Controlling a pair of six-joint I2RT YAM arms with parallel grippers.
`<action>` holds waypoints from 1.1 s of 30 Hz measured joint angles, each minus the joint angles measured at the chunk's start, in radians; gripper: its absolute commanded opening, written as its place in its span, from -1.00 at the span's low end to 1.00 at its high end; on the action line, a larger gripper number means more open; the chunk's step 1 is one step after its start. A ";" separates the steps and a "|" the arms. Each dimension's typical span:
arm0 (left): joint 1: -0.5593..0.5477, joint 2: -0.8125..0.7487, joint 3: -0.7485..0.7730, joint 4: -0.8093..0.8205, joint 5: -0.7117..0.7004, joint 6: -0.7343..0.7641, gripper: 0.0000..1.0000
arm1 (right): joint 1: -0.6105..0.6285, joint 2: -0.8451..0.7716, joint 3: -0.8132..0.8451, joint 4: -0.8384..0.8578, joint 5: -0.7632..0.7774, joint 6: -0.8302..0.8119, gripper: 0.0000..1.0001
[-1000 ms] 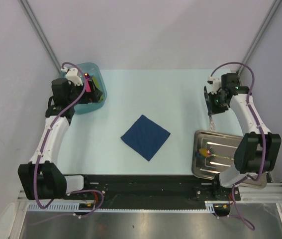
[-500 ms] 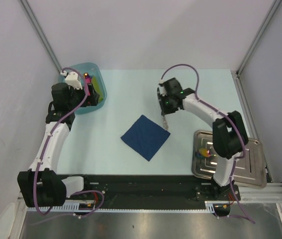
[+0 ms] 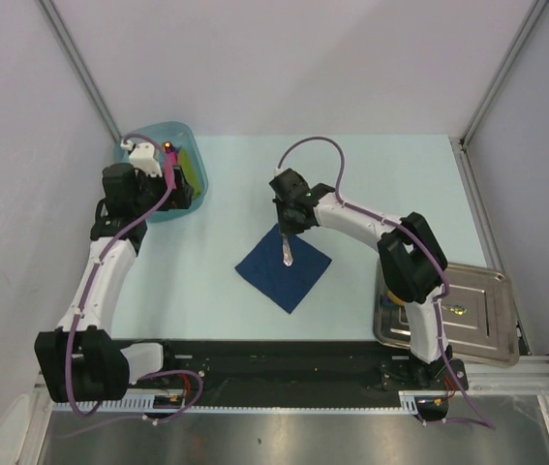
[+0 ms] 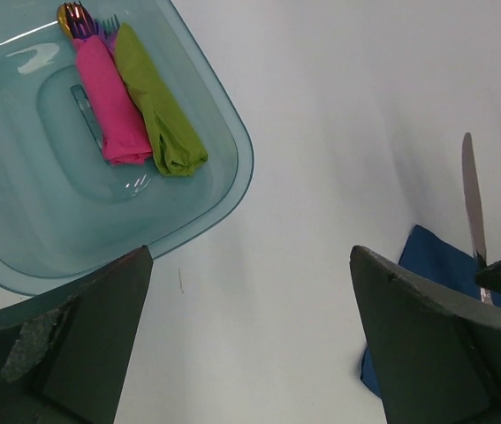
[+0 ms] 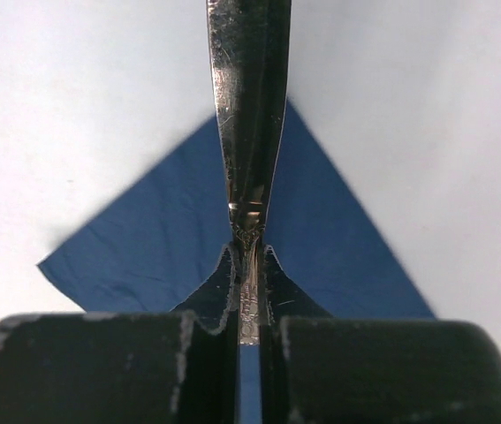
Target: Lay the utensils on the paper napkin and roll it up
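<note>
The navy paper napkin (image 3: 284, 271) lies flat mid-table, one corner toward me. My right gripper (image 3: 289, 228) is shut on the handle of a silver table knife (image 3: 287, 250), which hangs over the napkin's upper part. In the right wrist view the knife (image 5: 248, 115) runs straight out from the gripper (image 5: 248, 291) above the napkin (image 5: 144, 238). My left gripper (image 4: 250, 353) is open and empty above the front part of the tub. A small orange-gold utensil piece (image 3: 458, 310) lies in the steel tray.
The pale teal tub (image 3: 179, 128) at the back left holds a pink roll (image 4: 104, 97), a lime-green roll (image 4: 157, 115) and a gold-tipped piece (image 4: 72, 16). The steel tray (image 3: 492, 279) sits front right, partly under the right arm. The knife (image 4: 471, 194) and napkin (image 4: 427, 256) show at right.
My right arm has swung left from above the tray to over the napkin, carrying the knife. The left arm has barely moved.
</note>
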 measured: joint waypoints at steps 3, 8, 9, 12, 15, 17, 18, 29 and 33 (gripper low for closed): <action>0.000 -0.023 -0.024 0.000 0.000 -0.001 1.00 | 0.020 0.025 0.024 0.001 -0.002 0.010 -1.00; 0.000 -0.072 -0.060 0.000 0.001 -0.001 1.00 | 0.047 0.051 0.025 -0.014 -0.015 0.014 -1.00; 0.000 -0.079 -0.064 0.000 0.002 -0.001 0.99 | 0.047 0.054 0.025 -0.017 -0.019 0.014 -1.00; 0.000 -0.106 -0.082 0.000 0.003 -0.002 0.99 | 0.047 0.059 0.025 -0.024 -0.026 0.014 -1.00; 0.000 -0.116 -0.092 0.001 0.004 -0.003 0.99 | 0.045 0.060 0.025 -0.030 -0.029 0.020 -1.00; 0.000 -0.118 -0.099 0.000 0.008 -0.005 0.99 | 0.041 0.061 0.025 -0.031 -0.036 0.029 -1.00; 0.000 -0.118 -0.100 0.000 0.008 -0.006 1.00 | 0.039 0.061 0.025 -0.031 -0.038 0.034 -1.00; 0.000 -0.118 -0.101 0.000 0.010 -0.012 1.00 | 0.027 0.093 0.032 -0.050 -0.060 0.085 -1.00; 0.000 -0.118 -0.101 -0.001 0.011 -0.012 0.99 | 0.026 0.103 0.036 -0.055 -0.065 0.093 -1.00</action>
